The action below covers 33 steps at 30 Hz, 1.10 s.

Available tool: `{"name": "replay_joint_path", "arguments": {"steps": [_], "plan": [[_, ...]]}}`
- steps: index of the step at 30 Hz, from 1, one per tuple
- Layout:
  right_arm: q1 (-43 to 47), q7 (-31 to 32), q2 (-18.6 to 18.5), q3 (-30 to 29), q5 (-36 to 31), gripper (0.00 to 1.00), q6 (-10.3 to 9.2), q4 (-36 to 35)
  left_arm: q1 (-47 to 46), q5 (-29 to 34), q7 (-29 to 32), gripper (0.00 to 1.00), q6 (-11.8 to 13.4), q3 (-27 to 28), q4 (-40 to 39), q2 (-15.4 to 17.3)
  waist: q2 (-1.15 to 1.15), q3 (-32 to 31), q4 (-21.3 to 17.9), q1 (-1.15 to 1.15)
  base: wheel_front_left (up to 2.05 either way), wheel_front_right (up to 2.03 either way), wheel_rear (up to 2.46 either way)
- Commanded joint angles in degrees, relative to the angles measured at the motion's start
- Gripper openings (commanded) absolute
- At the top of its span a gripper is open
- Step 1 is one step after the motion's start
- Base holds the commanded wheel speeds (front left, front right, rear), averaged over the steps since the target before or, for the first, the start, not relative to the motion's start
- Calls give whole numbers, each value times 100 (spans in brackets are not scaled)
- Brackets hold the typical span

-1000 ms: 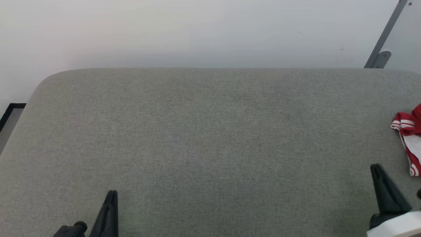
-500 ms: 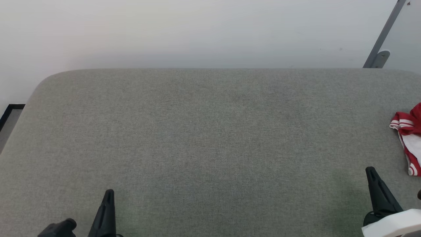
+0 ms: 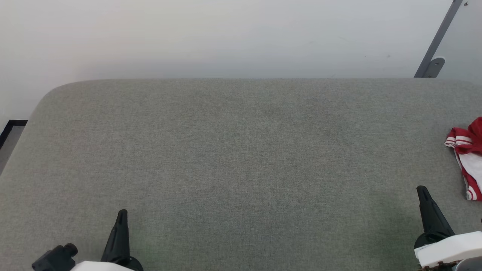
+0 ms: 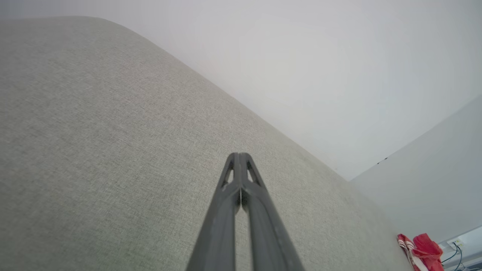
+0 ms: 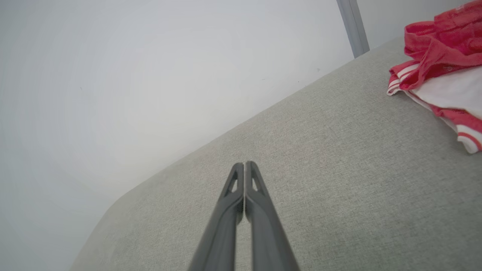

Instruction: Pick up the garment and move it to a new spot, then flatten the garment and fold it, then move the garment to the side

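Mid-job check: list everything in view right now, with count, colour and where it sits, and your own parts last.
garment: one, red with white panel and striped trim, crumpled at the right edge of the padded surface, partly cut off in the head view
padded surface: one, grey-green fabric, spanning the work area
wall: one, white, behind the surface
metal post: one, grey, slanting against the wall at the far right
black-edged strip: one, beyond the surface's left corner
left pincer: one, dark, shut, over the near left of the surface, holding nothing
right pincer: one, dark, shut, over the near right, short of the garment, holding nothing
right forearm cover: one, white, at the lower right corner
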Motion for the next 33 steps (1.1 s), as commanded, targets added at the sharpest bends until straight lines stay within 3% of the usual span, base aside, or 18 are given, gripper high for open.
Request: {"name": "replay_joint_path", "arguments": {"steps": [1,33], "plan": [[-127,30,-13,-30,124,0,1,-37,-161,-141,34,0,1,39,-44,33,0,0,-1,0,0,0,0],[-505,463,426,-172,2063,0,1,244,-632,-2436,615,0,0,182,177,1,0,-15,-54,0,0,0,0]]}}
